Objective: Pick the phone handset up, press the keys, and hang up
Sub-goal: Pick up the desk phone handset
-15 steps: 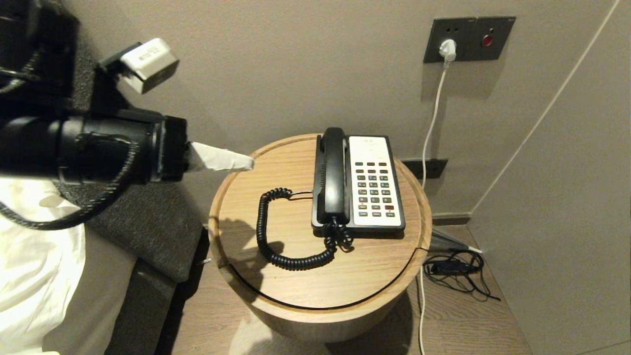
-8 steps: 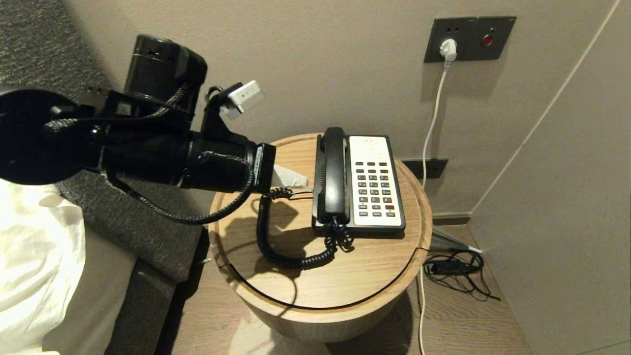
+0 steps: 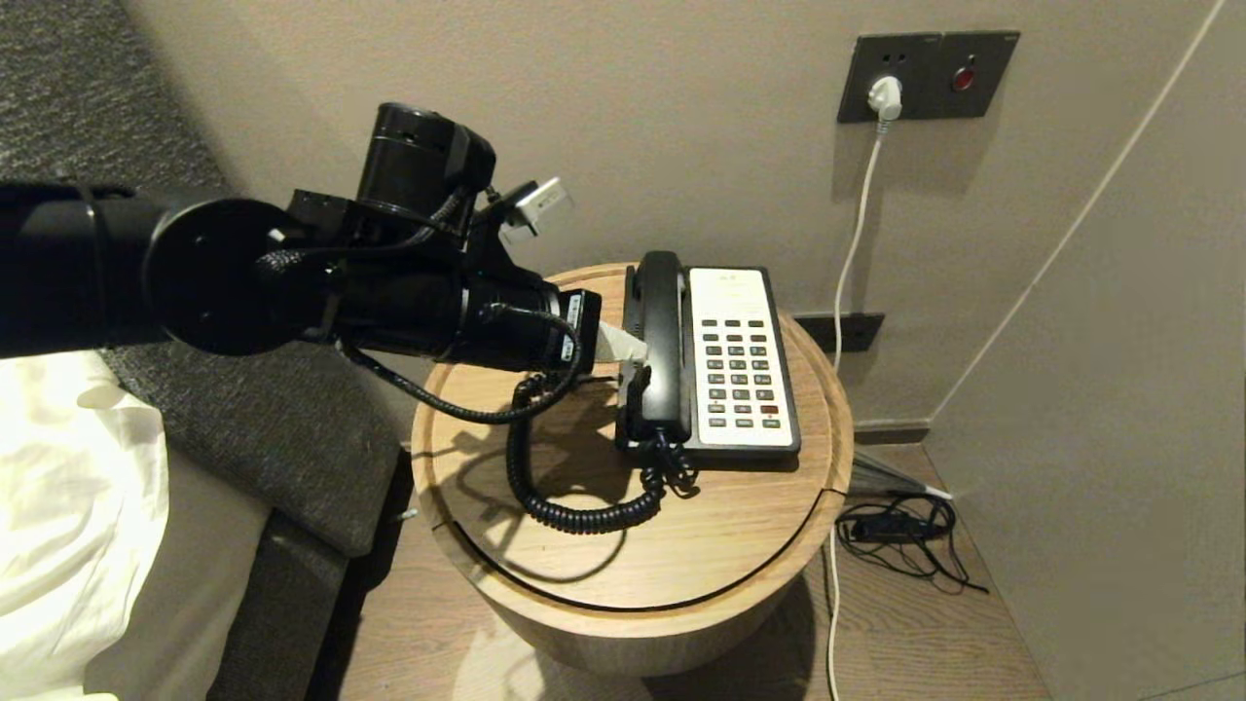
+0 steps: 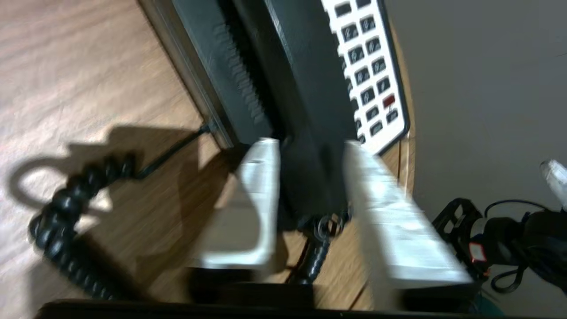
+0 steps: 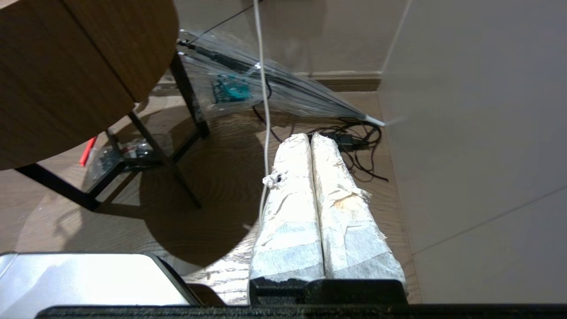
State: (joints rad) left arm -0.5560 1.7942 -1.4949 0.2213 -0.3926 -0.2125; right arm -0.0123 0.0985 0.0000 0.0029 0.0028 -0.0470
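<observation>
Left gripper point(image 4: 305, 146) partly open, white-taped fingers point(image 4: 259, 177) straddling the black handset point(image 3: 660, 341), one finger on each long side, nothing clamped yet; contact with the plastic cannot be told. In the head view, left gripper point(image 3: 631, 352) at the handset's 9 o'clock, reaching in sideways across the round wooden table point(image 3: 545, 574). Handset lying in its cradle along the left edge of the phone base point(image 3: 745, 443), long axis running 12 to 6 o'clock, so crosswise to the line of approach and square between the fingers. Judged the nearer and working arm: the left.

Handset glossy black, slim, rounded at both ends, with a ridged grille on the base beside it. Keypad point(image 3: 737, 370) of dark keys on a white panel at its 3 o'clock, one red key low down. Coiled black cord point(image 3: 574, 511) leaving the handset's 6 o'clock end and looping round toward 9 o'clock on the tabletop.

Right gripper point(image 5: 311, 146) parked low beside the table, over the floor, taped fingers pressed together and empty, cables beyond.
</observation>
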